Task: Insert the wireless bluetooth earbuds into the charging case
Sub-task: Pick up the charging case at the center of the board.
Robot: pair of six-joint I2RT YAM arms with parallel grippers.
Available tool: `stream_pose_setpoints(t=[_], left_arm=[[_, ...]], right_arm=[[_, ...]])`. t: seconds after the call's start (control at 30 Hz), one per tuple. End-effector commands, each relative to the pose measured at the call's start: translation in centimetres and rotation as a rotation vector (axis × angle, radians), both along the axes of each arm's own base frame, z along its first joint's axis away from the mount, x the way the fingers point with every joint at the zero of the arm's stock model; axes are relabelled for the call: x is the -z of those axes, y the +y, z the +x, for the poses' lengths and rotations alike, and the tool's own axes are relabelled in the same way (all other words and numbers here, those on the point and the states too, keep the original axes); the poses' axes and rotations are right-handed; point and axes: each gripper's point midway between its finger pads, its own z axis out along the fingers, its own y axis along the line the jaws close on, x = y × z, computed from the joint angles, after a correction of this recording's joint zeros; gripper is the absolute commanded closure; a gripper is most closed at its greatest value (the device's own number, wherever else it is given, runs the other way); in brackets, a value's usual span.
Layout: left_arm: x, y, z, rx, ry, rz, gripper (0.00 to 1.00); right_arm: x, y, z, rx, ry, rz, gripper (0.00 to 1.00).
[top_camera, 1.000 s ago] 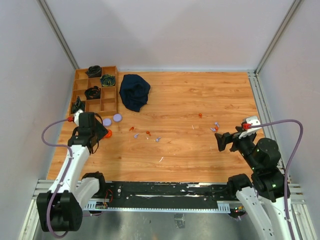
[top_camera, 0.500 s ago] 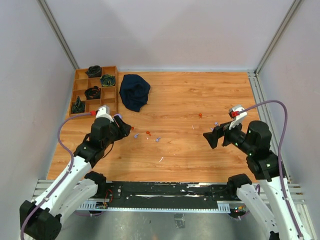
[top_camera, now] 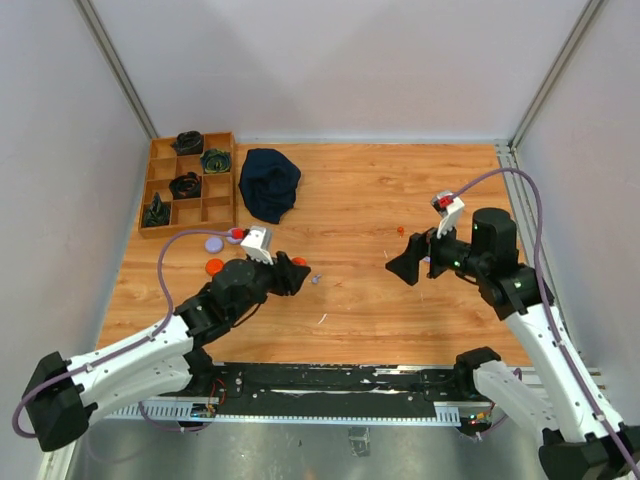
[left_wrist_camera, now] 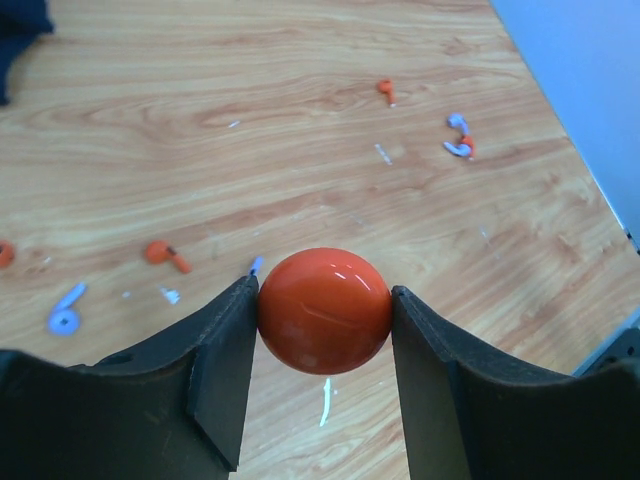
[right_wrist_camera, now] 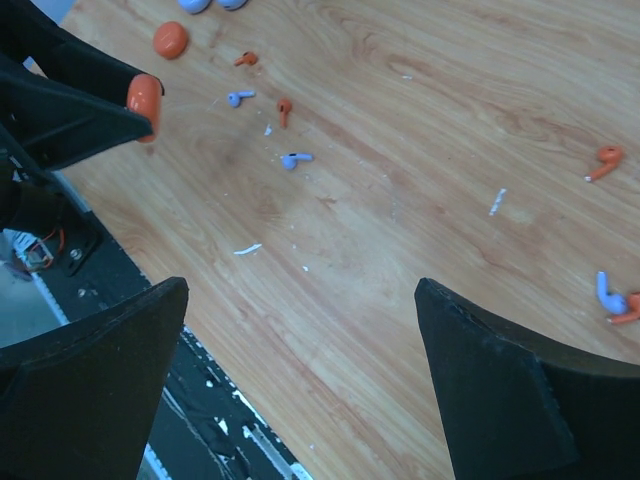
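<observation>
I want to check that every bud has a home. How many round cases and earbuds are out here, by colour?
orange cases: 2
lavender cases: 2
orange earbuds: 4
lavender earbuds: 4
Total: 12

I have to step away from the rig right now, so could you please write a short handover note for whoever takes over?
The left gripper is shut on the round orange case.
The right gripper is open and empty over the table.
Earbuds lie loose on the wood: two orange earbuds and two lavender earbuds near the left arm, a lone orange earbud farther right, two lavender ones and an orange one beyond it.
An orange disc and two lavender discs lie far left.
Done: case gripped. Left: seat the earbuds; none visibly inserted.
</observation>
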Motion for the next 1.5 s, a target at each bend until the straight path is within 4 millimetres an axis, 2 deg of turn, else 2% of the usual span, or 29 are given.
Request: stream_pose_setpoints(t=[0.0,0.27,0.43,0.7,1.13,1.47], left_arm=[[-3.0,-2.1,0.3,0.009,-0.188,0.014,0.68],[-4.5,-5.8,-1.7,0.124,-0.355,0.048,0.68],[-5.0,-7.2,-2.6,0.177,-0.447,0.061,0.68],[-5.1,-9.0,-4.0,0.266,-0.548,0.092,0.68],[-4.9,-10.0,-4.4,0.293,-0.565,0.103,0.68],[-4.9,-10.0,-4.5,0.287,-0.562,0.096,0.68]], right_arm=[[-1.4,2.3,-0.3,-0.076,0.052,0.048,0.03],[-1.2,5.9,-0.3,-0.174,0.125,0.016,0.08],[-1.2,8.0,-0.4,-0.232,0.142,0.004,0.13],[-1.4,10.6,-0.8,-0.292,0.127,0.006,0.26],[0.3,13.0,-1.4,-0.317,0.135,-0.020,0.48],[2.1,13.3,-1.7,-0.310,0.160,-0.060,0.56]])
